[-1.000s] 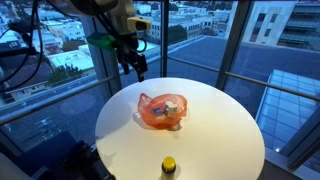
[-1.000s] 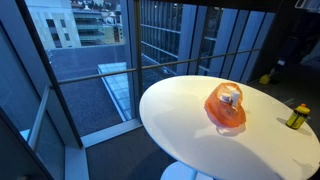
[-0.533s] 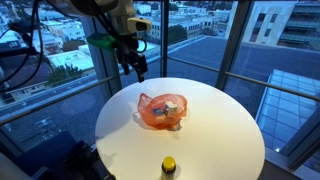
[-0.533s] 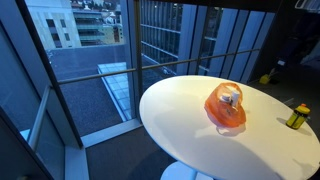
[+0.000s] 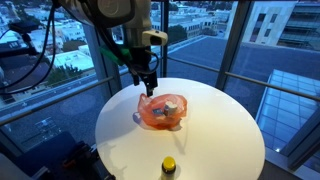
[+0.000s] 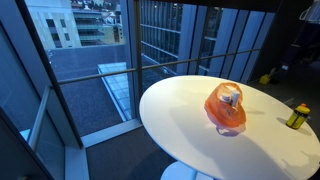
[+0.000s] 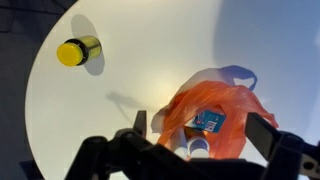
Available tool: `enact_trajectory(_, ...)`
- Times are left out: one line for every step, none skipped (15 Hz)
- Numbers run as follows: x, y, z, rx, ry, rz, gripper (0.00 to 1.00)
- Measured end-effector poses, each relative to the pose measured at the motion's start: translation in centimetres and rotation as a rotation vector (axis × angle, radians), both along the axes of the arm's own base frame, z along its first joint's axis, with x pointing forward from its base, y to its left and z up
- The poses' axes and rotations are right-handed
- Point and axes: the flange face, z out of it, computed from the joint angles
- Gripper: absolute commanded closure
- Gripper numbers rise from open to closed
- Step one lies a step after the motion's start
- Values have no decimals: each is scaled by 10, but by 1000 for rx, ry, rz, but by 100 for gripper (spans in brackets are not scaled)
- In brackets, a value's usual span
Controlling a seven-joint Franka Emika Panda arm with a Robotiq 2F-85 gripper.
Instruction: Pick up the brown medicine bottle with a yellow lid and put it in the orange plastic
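Observation:
The brown medicine bottle with a yellow lid stands upright near the table's edge in both exterior views [image 5: 168, 166] [image 6: 296, 116], and shows at the upper left of the wrist view [image 7: 78, 51]. The orange plastic bag [image 5: 162, 110] [image 6: 226, 106] [image 7: 208, 122] lies near the table's middle, holding a blue-labelled item and a white object. My gripper [image 5: 147, 83] [image 7: 203, 128] hangs open and empty well above the bag's far side, with a finger on either side of the bag in the wrist view. The gripper is out of view in an exterior view.
The round white table [image 5: 220, 135] [image 6: 180, 120] stands beside floor-to-ceiling windows with metal frames [image 5: 205, 35]. Dark cables and equipment [image 5: 25, 50] sit behind the arm. The table's edge drops off all round.
My arm has swung toward the table's middle and lowered, so the gripper now hangs over the orange bag instead of beyond the table's far edge. The bottle and bag have not moved.

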Motion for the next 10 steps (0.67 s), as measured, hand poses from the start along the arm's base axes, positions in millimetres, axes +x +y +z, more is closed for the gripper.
enact_trajectory(-1, -11, -5, 6, 11, -25, 0)
enact_trajectory(-3, -22, -11, 11, 22, -49, 0)
enact_trajectory(-4, -33, -16, 17, 31, -73, 0)
enact_trajectory(-5, -43, -22, 21, 36, -95, 0)
enact_trajectory(-6, -53, -29, 24, 38, -116, 0)
enact_trajectory(-7, -62, -35, 25, 37, -136, 0)
enact_trajectory(-8, -72, -43, 27, 34, -156, 0)
enact_trajectory(-9, -80, -51, 26, 29, -173, 0)
enact_trajectory(-10, -89, -59, 25, 22, -189, 0)
enact_trajectory(-11, -97, -67, 23, 17, -206, 0)
